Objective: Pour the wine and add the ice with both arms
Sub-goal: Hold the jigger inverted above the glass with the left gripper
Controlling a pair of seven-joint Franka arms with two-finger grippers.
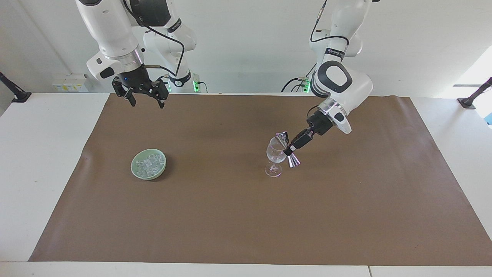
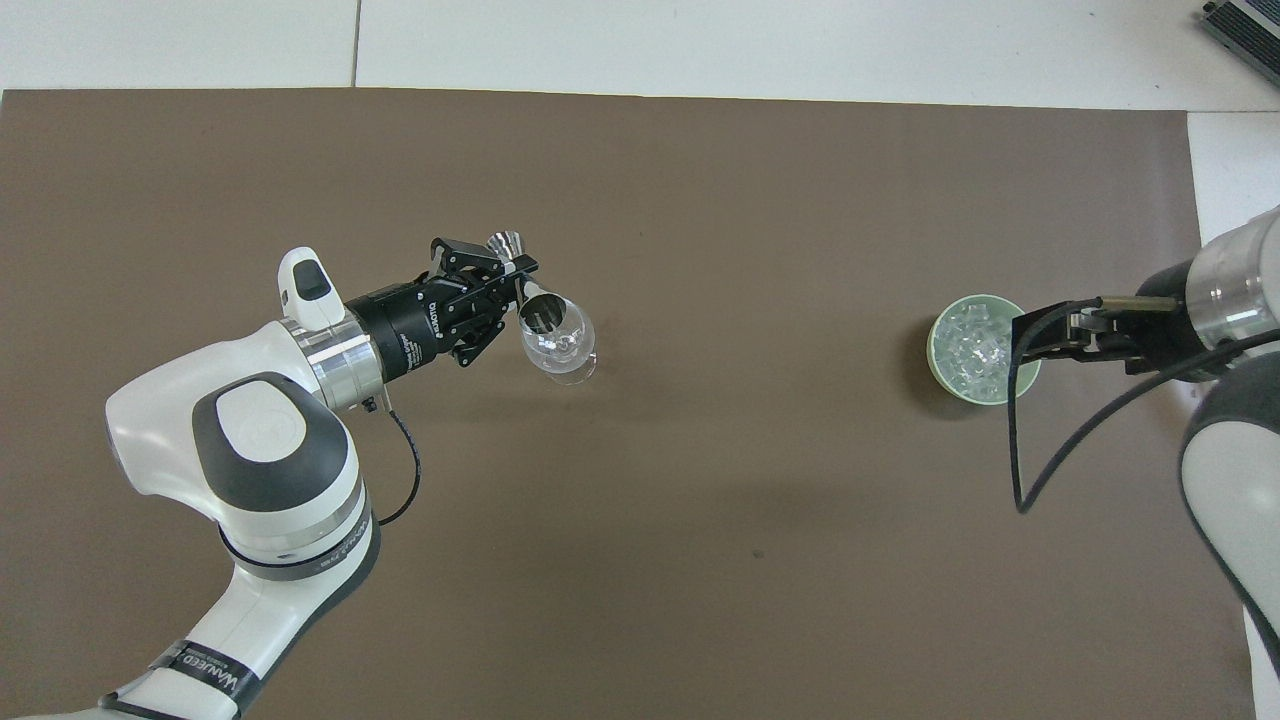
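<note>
The left tool (image 1: 290, 148) is clamped tight on the thin middle of a shiny metal measuring cup (image 1: 288, 149), which is tipped so that its top mouth leans on the rim of the wine glass (image 1: 275, 157). The glass stands upright on the brown mat (image 1: 246, 215), about midway between the table's long edges and toward the left arm's end of the table. The pouring step looks to be in hand. Whether any wine is running out cannot be told, and the glass looks almost clear. Next, the cup will likely need to be turned back upright, lifted away from the rim and put down. This should be done gently, because the glass is tall on a thin stem and could be knocked over. The right tool (image 1: 146, 100) is spread wide with nothing in it. It is held up over the mat near the ice bowl, and the right arm waits there. The ice (image 1: 149, 165) is piled in a small green bowl (image 1: 135, 165), which sits on the mat toward the right arm's end of the table, well apart from the glass. No ice is seen in the glass. Nothing stands on the mat between the bowl and the glass, so the way across is open.
</note>
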